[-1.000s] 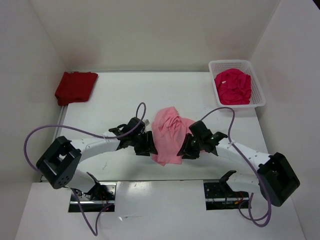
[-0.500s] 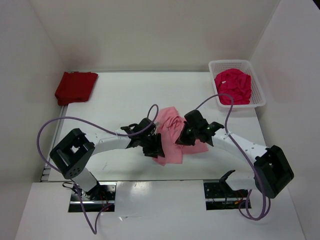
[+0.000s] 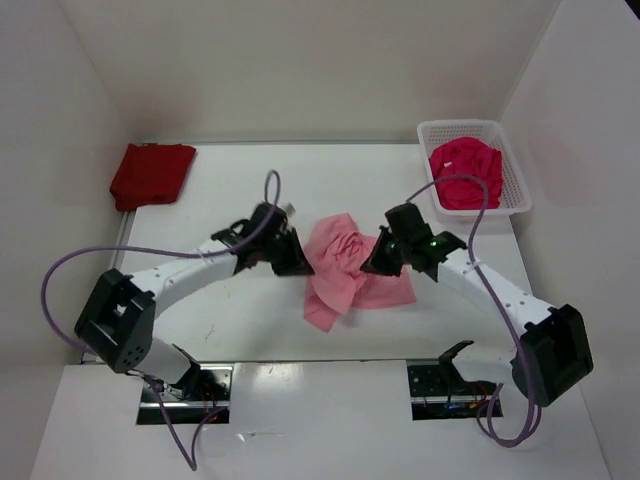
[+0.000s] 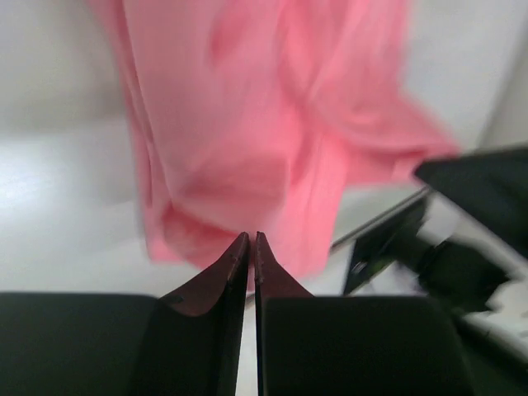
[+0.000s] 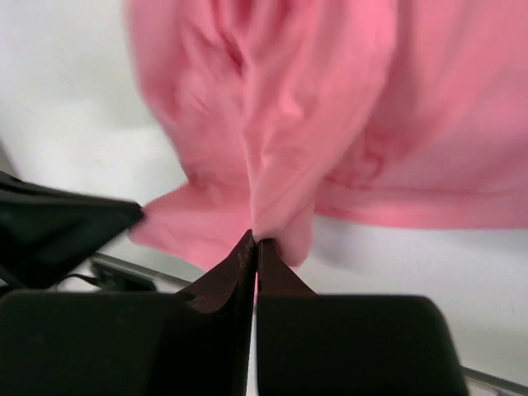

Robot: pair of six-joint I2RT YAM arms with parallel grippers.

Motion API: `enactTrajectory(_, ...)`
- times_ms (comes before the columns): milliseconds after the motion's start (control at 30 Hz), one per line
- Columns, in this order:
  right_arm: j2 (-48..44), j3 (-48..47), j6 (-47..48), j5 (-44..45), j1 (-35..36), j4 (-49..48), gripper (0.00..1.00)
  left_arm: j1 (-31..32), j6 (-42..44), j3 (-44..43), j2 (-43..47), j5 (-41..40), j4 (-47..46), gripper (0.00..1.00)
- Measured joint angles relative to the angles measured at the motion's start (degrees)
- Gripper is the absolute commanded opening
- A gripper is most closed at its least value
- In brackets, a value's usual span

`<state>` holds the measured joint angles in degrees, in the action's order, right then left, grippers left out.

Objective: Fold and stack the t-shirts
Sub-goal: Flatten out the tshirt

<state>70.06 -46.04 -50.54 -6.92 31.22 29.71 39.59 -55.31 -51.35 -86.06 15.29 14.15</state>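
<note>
The light pink t-shirt [image 3: 345, 268] lies crumpled mid-table, bunched between both grippers. My left gripper [image 3: 298, 262] is at its left edge; in the left wrist view its jaws [image 4: 252, 238] are shut empty above the pink cloth [image 4: 247, 124]. My right gripper [image 3: 376, 262] is at the shirt's right side, shut on a fold of pink cloth [image 5: 330, 107] that rises from its tips [image 5: 255, 240]. The dark red t-shirt [image 3: 150, 175] lies folded at the far left. The magenta t-shirt [image 3: 465, 172] sits crumpled in the basket.
The white mesh basket [image 3: 521, 190] stands at the far right corner. White walls close in the table on the left, back and right. Purple cables loop over both arms.
Both grippers have shut, only the right one on the pink shirt. Both have moved a little toward the back, and the shirt now spreads lower right and hangs in a point at the front.
</note>
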Motion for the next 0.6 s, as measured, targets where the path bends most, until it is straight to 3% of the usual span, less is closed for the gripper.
enactTrajectory(167,2.29,-19.34,5.38,-2.38,-6.80,4.94,0.00,-18.86,3.52,-14.08,3.50,3.58,2.71,0.09)
enactTrajectory(300,8.17,-43.87,8.94,-4.57,-8.70,6.75,0.00,-35.26,4.22,-25.22,4.87,8.92,2.82,0.09)
enactTrajectory(400,12.74,-61.24,9.99,-8.22,-9.16,7.45,0.00,-44.22,3.21,-32.70,5.53,12.66,2.73,0.09)
enactTrajectory(500,17.46,-76.70,8.98,-13.29,-9.38,7.37,0.00,-47.50,1.51,-37.20,6.67,15.15,1.29,0.09)
enactTrajectory(600,22.93,-90.88,5.73,-18.99,-8.98,6.32,0.00,-46.90,0.92,-36.70,8.96,17.31,0.55,0.10)
